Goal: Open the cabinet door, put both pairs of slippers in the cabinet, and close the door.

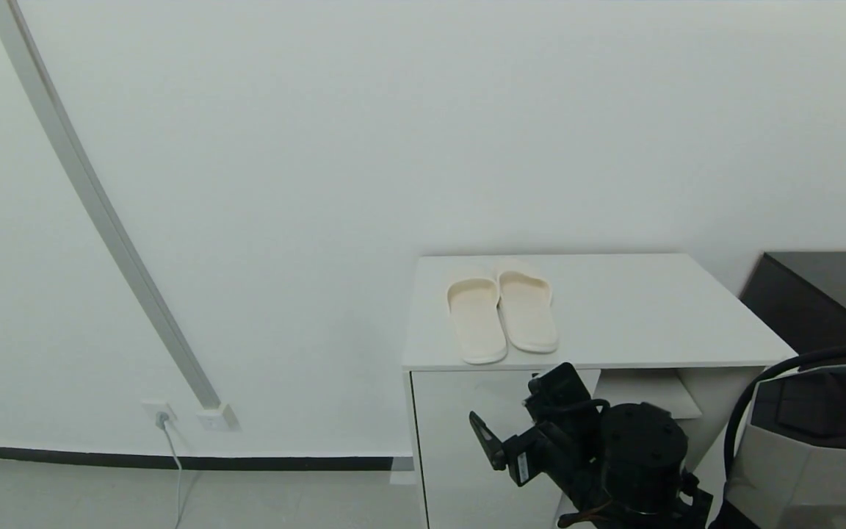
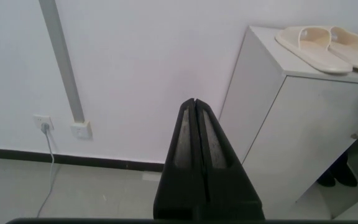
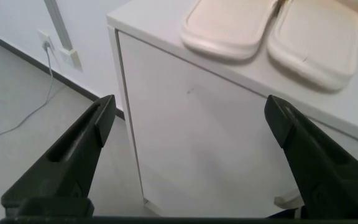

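A pair of cream slippers point(image 1: 502, 312) point(image 2: 325, 40) point(image 3: 272, 28) lies side by side on top of the white cabinet point(image 1: 651, 308), near its left front. The cabinet door point(image 1: 460, 441) point(image 2: 316, 130) point(image 3: 197, 155) on the left front looks closed. To its right a shelf point(image 1: 643, 393) shows in an open section. My right gripper point(image 1: 515, 400) point(image 3: 190, 102) is open wide, just in front of the door below the top edge. My left gripper point(image 2: 194, 106) is shut on nothing, off to the cabinet's left, facing the wall. A dark shape point(image 2: 337, 177) shows low in the open space right of the door; I cannot tell what it is.
A wall socket with a plugged cable point(image 1: 158, 415) point(image 2: 44, 124) and a grey conduit strip point(image 1: 100, 213) are on the wall left of the cabinet, above open floor. A dark piece of furniture point(image 1: 827, 294) stands right of the cabinet.
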Tool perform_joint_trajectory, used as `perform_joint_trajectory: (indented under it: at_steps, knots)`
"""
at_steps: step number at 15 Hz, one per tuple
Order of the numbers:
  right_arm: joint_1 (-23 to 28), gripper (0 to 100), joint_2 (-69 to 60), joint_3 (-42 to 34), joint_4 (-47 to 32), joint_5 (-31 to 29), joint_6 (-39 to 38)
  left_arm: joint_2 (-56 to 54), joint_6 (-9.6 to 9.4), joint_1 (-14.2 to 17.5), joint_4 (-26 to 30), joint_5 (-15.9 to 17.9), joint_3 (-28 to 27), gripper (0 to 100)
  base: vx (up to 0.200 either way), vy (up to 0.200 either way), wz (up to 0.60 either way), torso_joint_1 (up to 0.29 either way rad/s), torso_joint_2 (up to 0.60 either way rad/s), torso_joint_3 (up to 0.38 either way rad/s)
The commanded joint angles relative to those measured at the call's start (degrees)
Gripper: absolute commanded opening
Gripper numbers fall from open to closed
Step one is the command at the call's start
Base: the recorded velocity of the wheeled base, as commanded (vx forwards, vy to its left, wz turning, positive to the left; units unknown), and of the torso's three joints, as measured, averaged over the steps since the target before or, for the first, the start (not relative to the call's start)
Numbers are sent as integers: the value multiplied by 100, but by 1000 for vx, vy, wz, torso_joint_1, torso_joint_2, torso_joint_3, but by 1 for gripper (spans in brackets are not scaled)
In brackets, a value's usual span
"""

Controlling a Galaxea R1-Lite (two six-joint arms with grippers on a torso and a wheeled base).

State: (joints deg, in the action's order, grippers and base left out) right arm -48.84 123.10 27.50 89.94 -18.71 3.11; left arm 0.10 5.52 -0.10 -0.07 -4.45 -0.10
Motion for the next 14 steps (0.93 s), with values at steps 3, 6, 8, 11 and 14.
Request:
perform_joint_trajectory:
  at_steps: [3,6,8,11,14]
  knots:
    - [6,100,30,10,6,-1,6,8,1,1,-1,-3,1,0,0,0,0,173,-385,-217]
    - [67,100,39,1,6,8,190,8,1,1,-1,-3,1,0,0,0,0,170,-365,-194]
    - [102,100,30,10,6,-1,190,8,1,1,-1,-3,1,0,0,0,0,28,-52,-28]
    - [217,100,3,264,6,-1,199,8,1,1,-1,-3,1,0,0,0,0,0,0,0]
    - [480,100,-287,941,-1242,-97,14,8,1,1,-1,-3,1,0,0,0,0,0,0,0]
